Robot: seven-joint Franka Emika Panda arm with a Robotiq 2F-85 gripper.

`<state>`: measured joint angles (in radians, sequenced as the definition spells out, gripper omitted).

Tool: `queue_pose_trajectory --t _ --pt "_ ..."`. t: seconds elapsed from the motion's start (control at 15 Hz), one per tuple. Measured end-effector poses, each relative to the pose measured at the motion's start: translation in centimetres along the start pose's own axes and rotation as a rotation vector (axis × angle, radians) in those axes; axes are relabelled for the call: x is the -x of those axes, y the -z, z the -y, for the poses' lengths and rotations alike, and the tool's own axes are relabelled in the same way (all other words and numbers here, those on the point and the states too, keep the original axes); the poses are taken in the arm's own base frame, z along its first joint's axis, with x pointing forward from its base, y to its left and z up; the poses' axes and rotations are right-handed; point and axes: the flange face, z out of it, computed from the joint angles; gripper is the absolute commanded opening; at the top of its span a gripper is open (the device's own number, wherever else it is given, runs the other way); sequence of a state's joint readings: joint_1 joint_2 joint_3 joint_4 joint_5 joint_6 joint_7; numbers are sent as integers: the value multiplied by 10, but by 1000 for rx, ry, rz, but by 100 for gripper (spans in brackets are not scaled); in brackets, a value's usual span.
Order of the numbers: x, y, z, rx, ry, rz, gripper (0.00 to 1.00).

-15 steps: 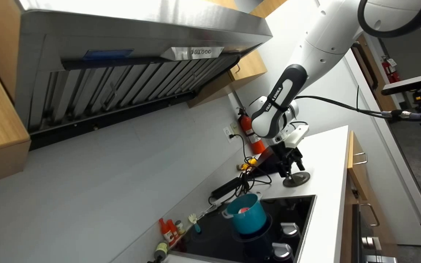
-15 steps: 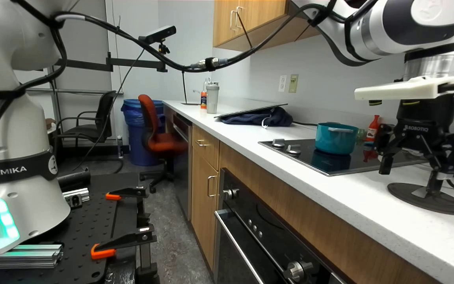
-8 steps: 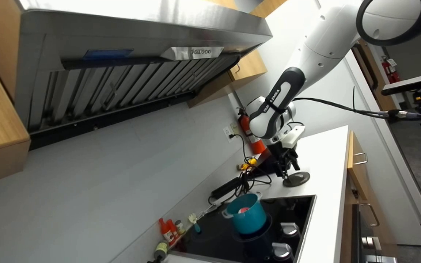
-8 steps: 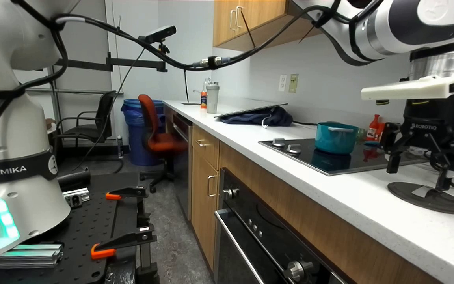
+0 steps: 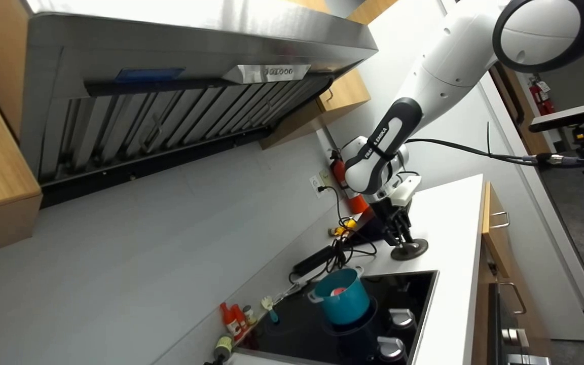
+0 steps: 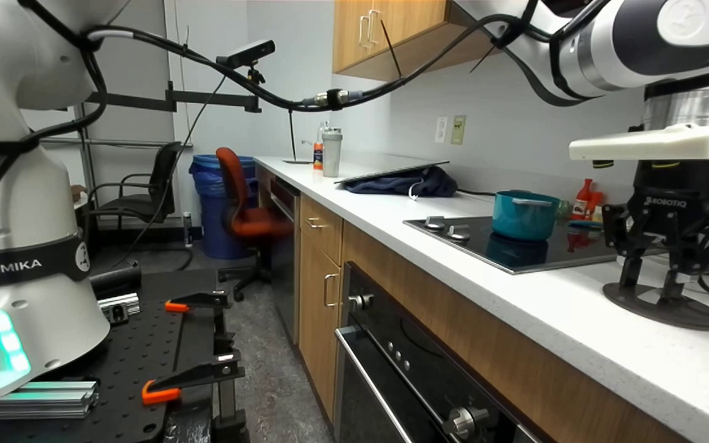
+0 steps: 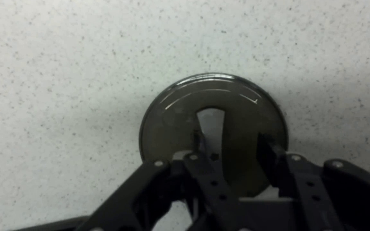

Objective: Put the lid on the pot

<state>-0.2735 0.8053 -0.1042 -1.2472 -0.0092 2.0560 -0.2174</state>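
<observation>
In the last half second the Robotiq gripper (image 6: 648, 291) has narrowed its spread and settled a touch lower, so that in an exterior view both fingertips (image 6: 672, 288) now come down to the top of the round dark-grey lid (image 6: 659, 312). They have not met on anything: the wrist view shows a clear gap between them, one tip right by a pale strip (image 7: 211, 123) at the lid's middle, the other well off it. I judge the gripper to be part-way closed and grasping nothing yet. That strip may be the lid's handle, though the dim wrist view does not rule out glare.

The lid lies flat on the worktop (image 6: 576, 301), just past the end of the black glass cooktop (image 6: 551, 253). In both exterior views it seems to have shifted very slightly, which suggests that a fingertip has nudged it. The teal pot (image 5: 347, 308) has not moved; it stands upright on the cooktop, uncovered, well apart from the lid, with a red-and-white object (image 5: 338, 291) inside.

For the task, this looks like the start of the grasp; lifting, carrying over and setting down all remain. The next move likely calls for bringing the tips together on something raised, since on the smooth face alone they could slip and push the lid along.
</observation>
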Motion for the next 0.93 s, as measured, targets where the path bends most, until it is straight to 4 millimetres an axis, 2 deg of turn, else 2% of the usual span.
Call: queue_pose_trajectory --t 0.13,0.2,0.33,0.73,0.93 --pt "-1 2 -2 -3 16 -1 2" --pt "-1 2 -3 -3 23 -3 0" --pt "-3 2 -4 -4 32 -5 4" --pt "-4 4 0 -10 57 -9 4" --pt "-4 13 5 -16 73 -19 4"
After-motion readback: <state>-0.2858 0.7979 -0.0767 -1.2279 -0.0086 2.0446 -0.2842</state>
